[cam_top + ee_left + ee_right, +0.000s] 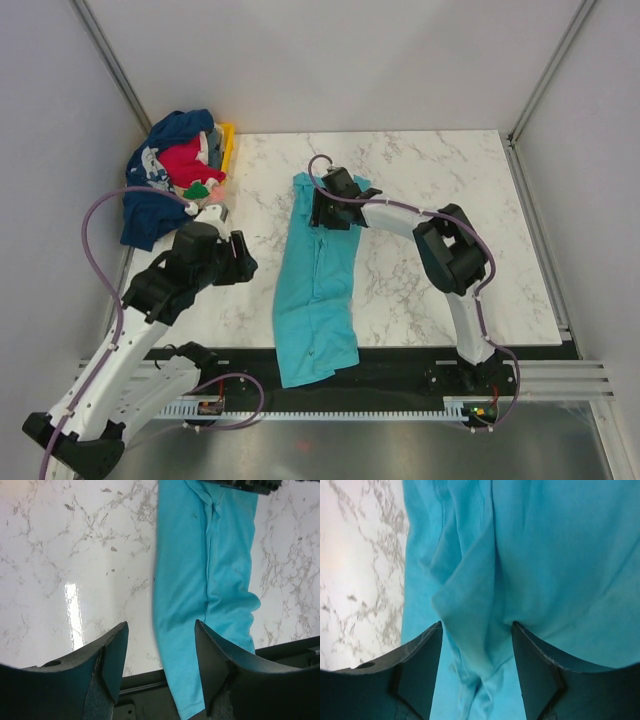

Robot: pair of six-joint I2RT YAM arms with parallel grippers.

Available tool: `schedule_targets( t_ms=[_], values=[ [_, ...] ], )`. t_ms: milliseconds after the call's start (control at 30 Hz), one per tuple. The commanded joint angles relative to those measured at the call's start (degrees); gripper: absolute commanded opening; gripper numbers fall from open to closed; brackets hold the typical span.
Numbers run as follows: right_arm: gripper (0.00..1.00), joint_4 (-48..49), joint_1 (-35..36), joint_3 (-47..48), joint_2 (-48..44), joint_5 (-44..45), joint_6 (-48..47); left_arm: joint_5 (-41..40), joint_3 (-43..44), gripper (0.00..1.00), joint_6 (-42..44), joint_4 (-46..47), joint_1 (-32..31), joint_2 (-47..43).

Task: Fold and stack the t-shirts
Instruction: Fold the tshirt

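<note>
A plain turquoise t-shirt (315, 290) lies folded into a long strip down the middle of the marble table (430, 170), its near end hanging over the front edge. My right gripper (320, 212) is low over the shirt's far end, jaws open and straddling a raised ridge of the cloth (470, 605). My left gripper (245, 262) is open and empty above bare marble, just left of the shirt (210, 570). Other t-shirts lie in a heap at the far left: one navy with white print (160, 140), one red (190, 160).
The heap rests on a yellow plastic tray (228, 145) at the table's far left corner. Grey walls enclose the table on three sides. A black rail (400, 372) runs along the front edge under the hanging shirt end.
</note>
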Motion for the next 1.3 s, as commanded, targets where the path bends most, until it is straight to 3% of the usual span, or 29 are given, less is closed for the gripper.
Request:
schedule_targets(
  t_ms=[0,133,433,633,833,1000,1100,1267],
  values=[
    [0.65,-2.4,-1.33,4.4,7.66,0.25,-0.76,1.51,-0.58,0.63,1.77,0.97,-0.11,-5.65],
    [0.65,-6.69,-3.17,13.09,14.79,1.64,-1.63,0.89,-2.16,0.63,1.69,2.39,-0.11,-7.59],
    [0.73,-16.2,-7.92,44.53,29.21,3.77,-5.94,0.9,-2.43,0.6,1.78,2.65,0.24,-7.5],
    [0.8,-11.65,-10.29,50.81,33.44,0.7,-7.26,1.77,-2.69,0.6,2.13,3.18,3.57,-7.51],
    [0.98,-6.88,-11.7,52.22,29.14,-6.86,-12.35,3.62,-2.78,0.59,2.57,3.71,6.74,-6.01],
    [0.98,-6.53,-11.79,47.49,16.52,-10.2,-16.22,3.8,-2.95,0.59,2.48,3.88,6.83,-4.7],
    [0.98,-6.62,-11.18,34.25,4.21,-7.41,-16.14,4.06,-2.78,0.59,2.05,3.97,6.83,-0.94],
    [0.98,-2.5,-7.49,-1.51,-21.33,4.02,-13.09,4.32,-4.44,0.55,-5.84,7.21,3.41,3.66]
  ],
)
